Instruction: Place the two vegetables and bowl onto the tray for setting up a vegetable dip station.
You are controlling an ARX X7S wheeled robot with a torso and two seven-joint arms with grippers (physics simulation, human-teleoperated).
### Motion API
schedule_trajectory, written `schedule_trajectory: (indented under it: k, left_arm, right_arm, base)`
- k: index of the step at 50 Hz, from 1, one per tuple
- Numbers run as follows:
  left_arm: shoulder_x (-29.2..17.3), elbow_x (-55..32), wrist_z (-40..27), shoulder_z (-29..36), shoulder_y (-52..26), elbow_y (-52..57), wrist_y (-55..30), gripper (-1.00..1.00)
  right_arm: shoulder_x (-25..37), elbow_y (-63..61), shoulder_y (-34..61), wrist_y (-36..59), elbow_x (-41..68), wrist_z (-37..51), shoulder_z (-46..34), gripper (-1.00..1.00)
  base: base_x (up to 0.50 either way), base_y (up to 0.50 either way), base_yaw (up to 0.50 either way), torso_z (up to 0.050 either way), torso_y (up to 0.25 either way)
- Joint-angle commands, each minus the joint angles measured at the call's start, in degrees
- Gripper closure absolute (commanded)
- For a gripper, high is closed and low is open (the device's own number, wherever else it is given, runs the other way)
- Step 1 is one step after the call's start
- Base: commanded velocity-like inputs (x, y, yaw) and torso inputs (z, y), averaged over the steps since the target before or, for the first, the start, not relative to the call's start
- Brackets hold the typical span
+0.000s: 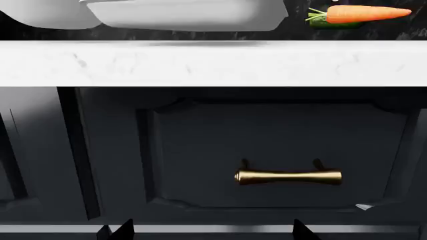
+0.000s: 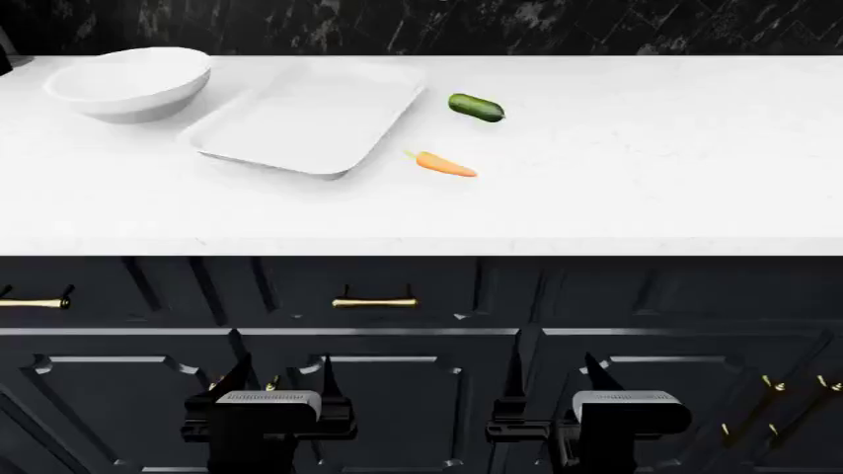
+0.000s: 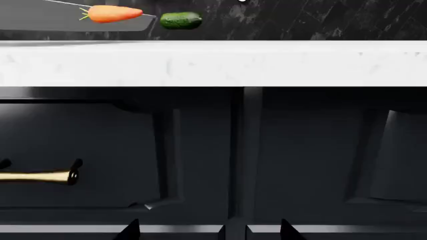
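Observation:
On the white counter, the empty white tray (image 2: 270, 138) lies left of centre, with the round white bowl (image 2: 129, 82) beside it at the far left. The dark green cucumber (image 2: 476, 107) rests just right of the tray's far corner. The orange carrot (image 2: 444, 165) lies nearer the front, off the tray's right edge. Both vegetables also show in the right wrist view, carrot (image 3: 113, 13) and cucumber (image 3: 181, 20). My left gripper (image 2: 280, 373) and right gripper (image 2: 555, 373) hang low in front of the dark cabinets, well below the counter, both open and holding nothing.
The counter's front edge (image 2: 421, 245) overhangs black cabinet drawers with brass handles (image 2: 374, 301). A dark marbled wall (image 2: 527, 25) backs the counter. The right half of the counter holds no objects.

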Motion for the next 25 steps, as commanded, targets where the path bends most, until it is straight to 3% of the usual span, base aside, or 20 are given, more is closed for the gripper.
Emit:
schedule_trajectory:
  k: [1, 13, 20, 21, 22, 24, 25]
  left_arm:
    - [-0.9, -0.7, -1.1, 1.2, 0.0, 0.4, -0.2, -1.00]
    - [-3.7, 2.9, -5.3, 4.8, -0.1, 1.7, -3.2, -1.00]
    - [-3.2, 1.9, -8.3, 4.2, 0.1, 0.2, 1.6, -1.00]
    - [-2.6, -1.5, -7.3, 3.3, 0.1, 0.2, 1.0, -1.00]
    - [-3.4, 3.1, -9.7, 4.4, 0.1, -0.5, 3.9, -1.00]
    - [-4.1, 2.8, -8.9, 5.2, -0.1, -1.4, 6.3, -1.00]
    - [-6.2, -4.9, -6.1, 2.0, -8.7, 7.2, -2.3, -1.00]
  right_arm:
    - [0.9, 0.1, 0.2, 0.5, 0.6, 1.4, -1.1, -1.00]
    - [3.2, -0.6, 0.5, 3.6, 0.8, 3.7, -4.2, -1.00]
    - [3.4, 0.3, 0.5, 0.5, 0.0, 6.5, -4.5, -1.00]
    - [3.3, 1.5, 0.5, -3.1, 0.3, 6.8, -4.4, -1.00]
    - [3.4, 1.3, 0.5, -2.1, 0.6, 6.8, -4.5, -1.00]
    - [3.6, 1.6, 0.5, -2.9, 0.9, 6.8, -4.7, -1.00]
    - [5.2, -7.0, 9.1, 5.7, 9.5, 9.0, -0.6, -1.00]
  base:
    - [0.00, 0.00, 0.00, 0.000, 0.000]
    - [0.00, 0.00, 0.00, 0.000, 0.000]
    - [0.00, 0.00, 0.00, 0.000, 0.000]
    - [0.00, 0.00, 0.00, 0.000, 0.000]
    - [0.00, 0.00, 0.00, 0.000, 0.000]
    - [0.00, 0.00, 0.00, 0.000, 0.000]
    - [0.00, 0.00, 0.00, 0.000, 0.000]
